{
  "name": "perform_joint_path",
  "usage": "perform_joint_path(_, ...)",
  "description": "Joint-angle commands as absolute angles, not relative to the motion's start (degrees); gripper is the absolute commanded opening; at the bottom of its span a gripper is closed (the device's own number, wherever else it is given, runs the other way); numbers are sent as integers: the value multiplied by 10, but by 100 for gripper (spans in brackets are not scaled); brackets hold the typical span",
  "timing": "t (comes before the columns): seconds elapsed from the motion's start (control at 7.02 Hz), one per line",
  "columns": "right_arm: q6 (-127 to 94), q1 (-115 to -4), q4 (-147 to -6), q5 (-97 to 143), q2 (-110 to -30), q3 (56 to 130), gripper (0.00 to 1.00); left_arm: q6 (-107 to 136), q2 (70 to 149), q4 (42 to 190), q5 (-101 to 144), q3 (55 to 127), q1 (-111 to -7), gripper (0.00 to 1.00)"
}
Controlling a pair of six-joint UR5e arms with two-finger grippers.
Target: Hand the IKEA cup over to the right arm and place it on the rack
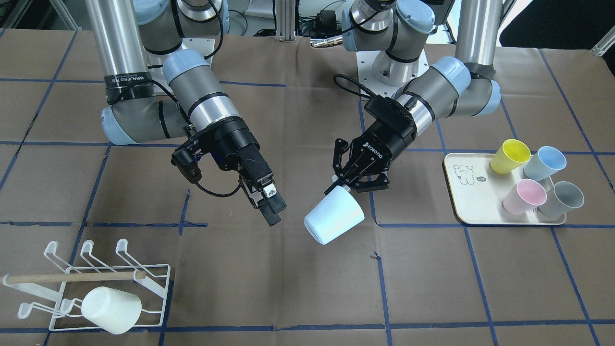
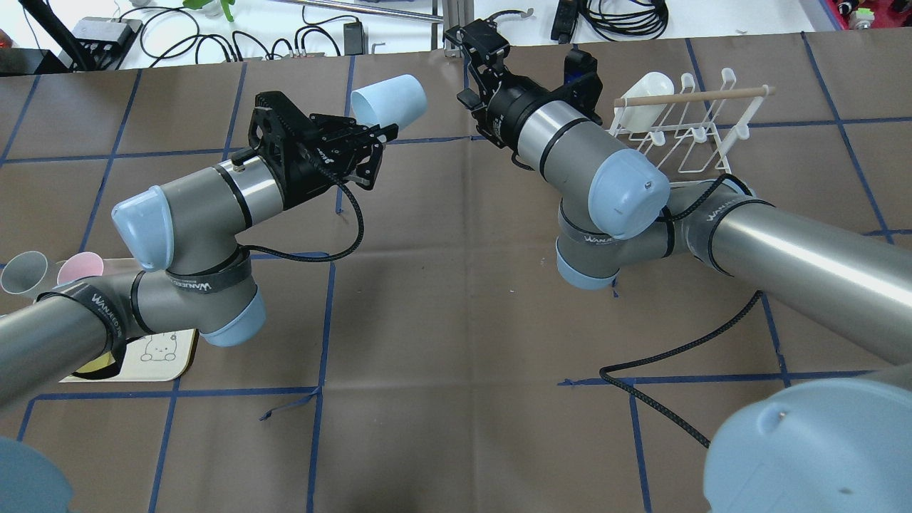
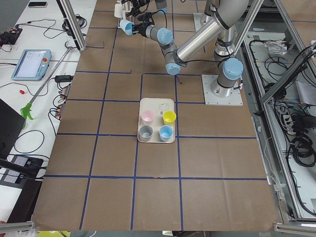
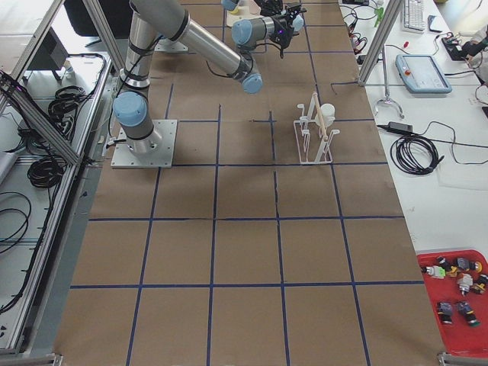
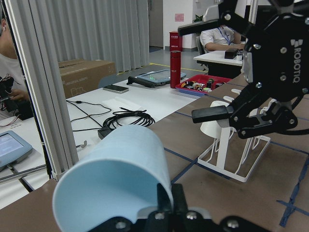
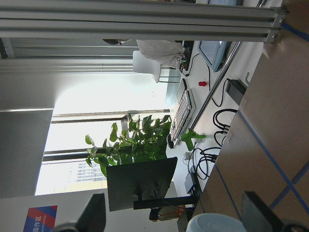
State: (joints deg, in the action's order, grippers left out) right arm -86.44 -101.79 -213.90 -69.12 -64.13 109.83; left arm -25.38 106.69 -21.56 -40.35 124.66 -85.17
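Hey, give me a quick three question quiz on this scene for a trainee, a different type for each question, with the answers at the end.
1. True or false: the left arm's jaws hold the pale blue cup above the table.
2. Pick one: the right arm's jaws are A) open and empty, B) shut on the pale blue cup, C) shut on a yellow cup.
3. Fill in: the rack carries one stored cup, coloured ____.

Key: 1 true; 2 A; 3 white.
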Motion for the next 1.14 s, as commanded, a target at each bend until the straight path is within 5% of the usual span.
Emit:
perform_joint_path(0.0,-865,-1019,-2151,-699,-632,1103,98,-245,1071,-231,-404,1246,-856,0)
perform_joint_path(1.0,-903,-1043,-2166,-715,-594,1103,99,-243,1071,-240,-387,1252,-856,0)
